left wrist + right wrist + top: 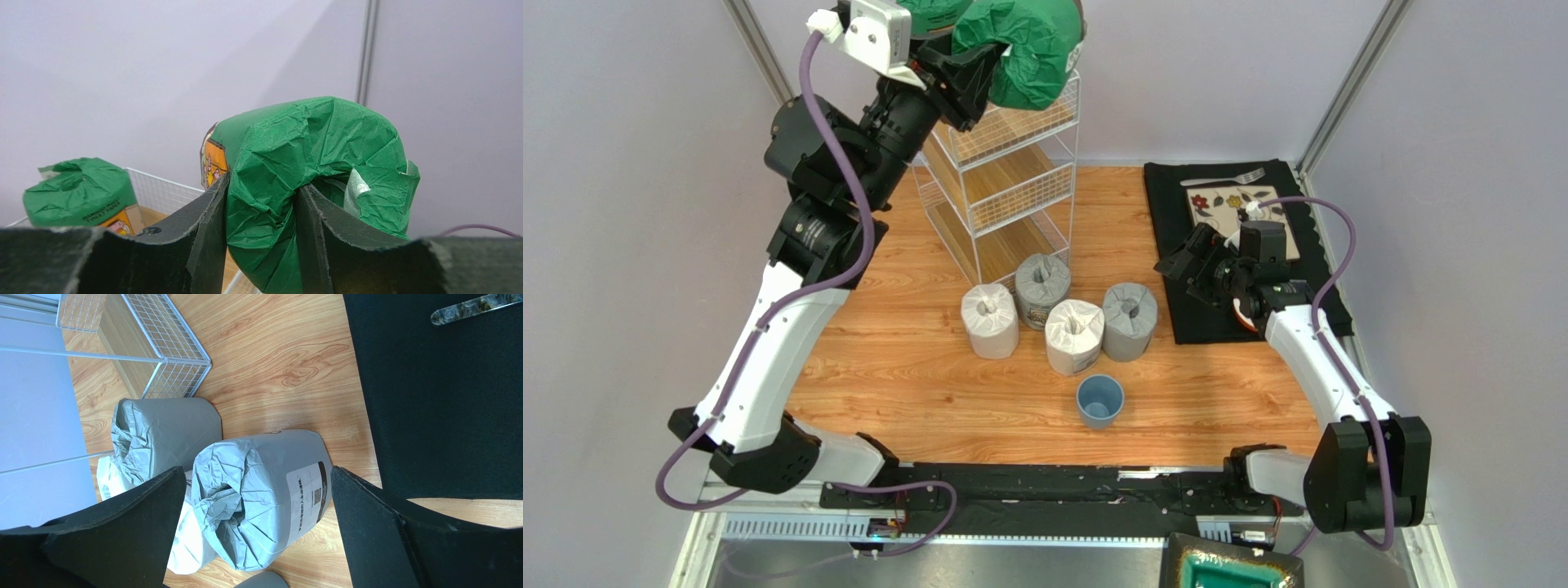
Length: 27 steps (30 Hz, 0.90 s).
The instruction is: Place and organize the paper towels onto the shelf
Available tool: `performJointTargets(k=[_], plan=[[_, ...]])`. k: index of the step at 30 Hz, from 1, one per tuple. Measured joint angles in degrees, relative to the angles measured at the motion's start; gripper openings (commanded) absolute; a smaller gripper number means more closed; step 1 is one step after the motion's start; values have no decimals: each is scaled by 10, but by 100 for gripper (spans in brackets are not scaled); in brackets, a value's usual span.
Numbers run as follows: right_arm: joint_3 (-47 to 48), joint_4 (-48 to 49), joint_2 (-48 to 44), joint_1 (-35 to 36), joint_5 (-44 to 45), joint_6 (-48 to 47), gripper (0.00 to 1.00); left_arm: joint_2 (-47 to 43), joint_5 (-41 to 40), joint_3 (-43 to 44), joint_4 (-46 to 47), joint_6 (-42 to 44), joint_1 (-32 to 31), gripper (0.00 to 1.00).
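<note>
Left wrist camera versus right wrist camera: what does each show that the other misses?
Left wrist only: the left claw shut on a green roll, with a second green roll sitting on the shelf. Right wrist only: the open right claw facing a grey roll, another grey roll, a white roll, the black mat. Both: the white wire shelf.

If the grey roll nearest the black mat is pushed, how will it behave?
The grey roll probably slides rather than rolls, since it stands on its flat end. Its creased wrapper suggests a soft, squashable surface.

Two green rolls [307,153] [80,187]; two grey rolls [1042,284] [1130,319]; two white rolls [990,319] [1074,335]; one cup [1100,399].
</note>
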Motion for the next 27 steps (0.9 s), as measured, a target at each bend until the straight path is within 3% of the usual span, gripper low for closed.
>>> performJointTargets(k=[14, 27], plan=[[-2, -8, -2, 0, 0, 0, 91, 45, -6, 1, 30, -75, 179, 44], [-8, -9, -2, 0, 0, 0, 91, 56, 56, -6, 16, -192, 231, 43]])
